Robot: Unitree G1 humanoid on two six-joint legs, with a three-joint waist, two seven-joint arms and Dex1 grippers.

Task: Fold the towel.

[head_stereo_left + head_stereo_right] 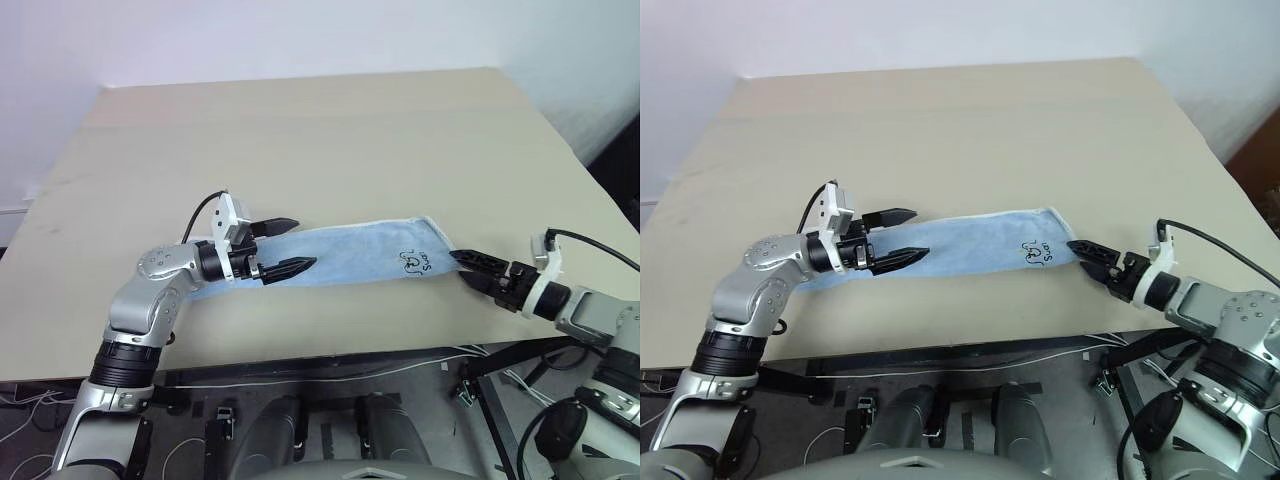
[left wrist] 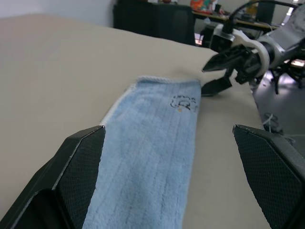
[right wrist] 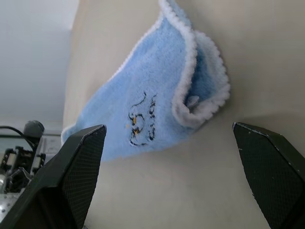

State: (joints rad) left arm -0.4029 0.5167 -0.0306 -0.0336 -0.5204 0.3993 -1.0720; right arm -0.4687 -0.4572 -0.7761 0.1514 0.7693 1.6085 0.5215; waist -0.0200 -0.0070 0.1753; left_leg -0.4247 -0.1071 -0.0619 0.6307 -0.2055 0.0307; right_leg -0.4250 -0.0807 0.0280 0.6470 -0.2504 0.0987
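The towel [image 1: 340,262] lies as a long folded strip on the table [image 1: 330,140], its logo end toward the right gripper [image 1: 478,268]. The left gripper [image 1: 283,248] reaches level over the strip's other end, fingers spread and empty. The right gripper points at the logo end just beside it, fingers apart, holding nothing.

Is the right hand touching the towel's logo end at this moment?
Apart. In the right wrist view the right hand has both fingers wide open, and bare table shows between the right finger and the towel.
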